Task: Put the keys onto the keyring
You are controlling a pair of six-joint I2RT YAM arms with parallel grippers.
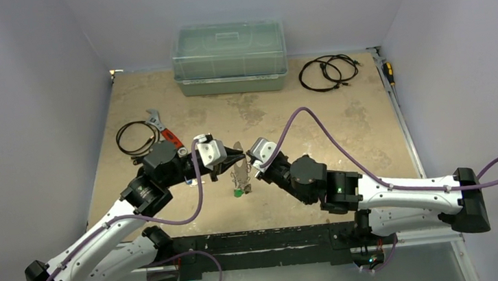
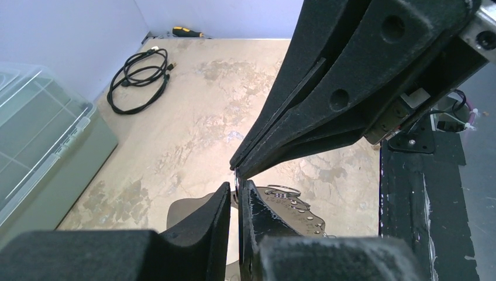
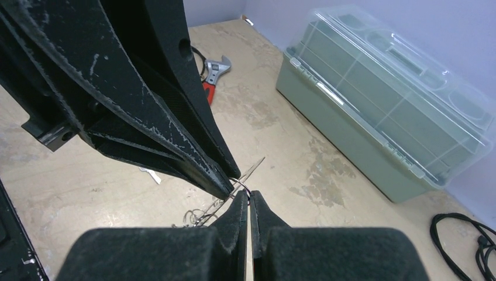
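Right wrist view shows the 2 pincers tip to tip above the table, right gripper and left gripper each pinched narrow on the thin keyring, keys already dangling beneath; how many are threaded is unclear.

Worn tan worktop, blotched with pale patches. Far edge: pale green plastic storage box with clear lid. Right of it, coiled black cable; yellow-handled screwdriver at the right rim. Left side: second black cable coil, red-handled adjustable wrench just beside it.
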